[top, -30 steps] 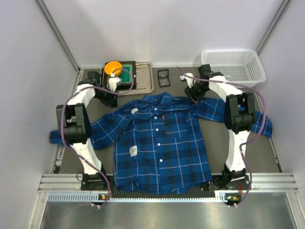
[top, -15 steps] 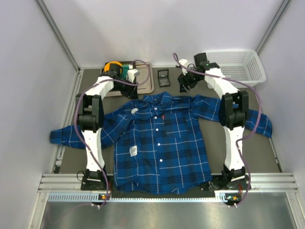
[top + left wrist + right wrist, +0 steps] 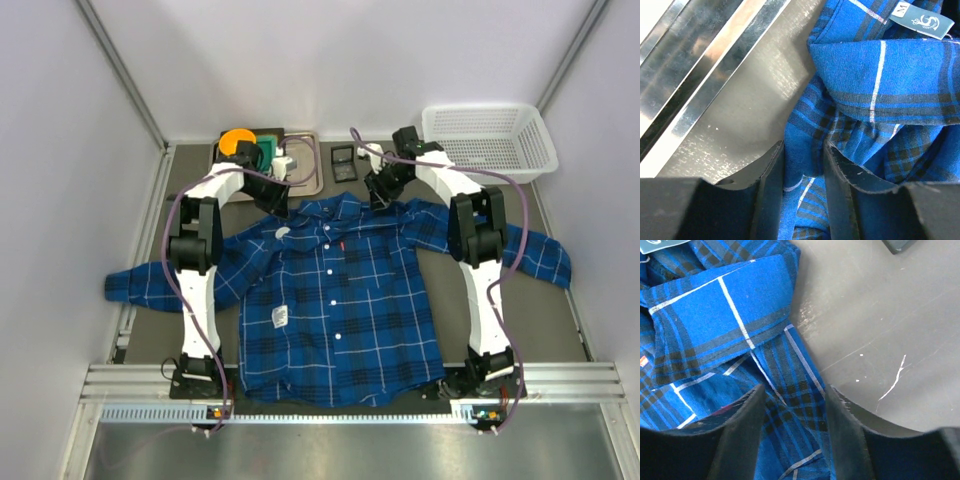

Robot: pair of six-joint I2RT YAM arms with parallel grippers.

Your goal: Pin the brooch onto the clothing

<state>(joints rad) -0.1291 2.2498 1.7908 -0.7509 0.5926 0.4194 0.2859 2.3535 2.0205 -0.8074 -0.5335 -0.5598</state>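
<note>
The blue plaid shirt (image 3: 340,300) lay flat and face up on the dark worktop (image 3: 560,320), with its collar at the far side. The brooch (image 3: 283,232), a small pale round disc, sat on the shirt's chest just left of the collar. I could not tell if it was pinned.

The left tool (image 3: 804,150) was low at the shirt's left shoulder, near the metal tray (image 3: 305,170). Its fingers stood a little apart, and blue cloth showed in the gap.

The right tool (image 3: 795,390) was low at the right side of the collar. Its fingers were spread too, over the shirt's edge.

A white basket (image 3: 490,140) sat at the far right.
</note>
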